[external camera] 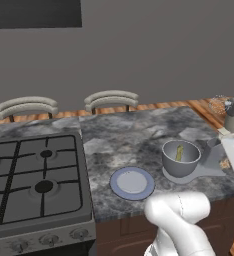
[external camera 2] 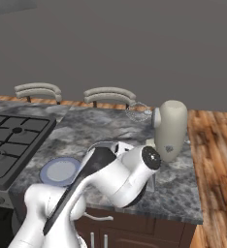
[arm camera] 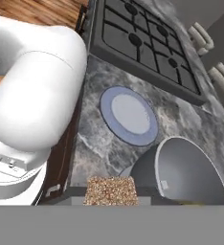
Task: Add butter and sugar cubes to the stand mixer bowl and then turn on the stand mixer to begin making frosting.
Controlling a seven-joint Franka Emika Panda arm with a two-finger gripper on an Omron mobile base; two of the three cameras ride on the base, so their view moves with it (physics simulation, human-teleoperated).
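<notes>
So the butter [external camera: 179, 152] was already lying inside the stand mixer bowl [external camera: 181, 159], which sat on the mixer's base on the desk [external camera: 134, 140], right beside the blue-rimmed plate [external camera: 132, 182]. In the hand view a speckled brown sugar cube [arm camera: 112, 190] sat right at the end effector, just next to the bowl's rim, apparently pinched between partly closed fingers. We figured the trick was getting fully over the bowl's mouth before letting go.
</notes>
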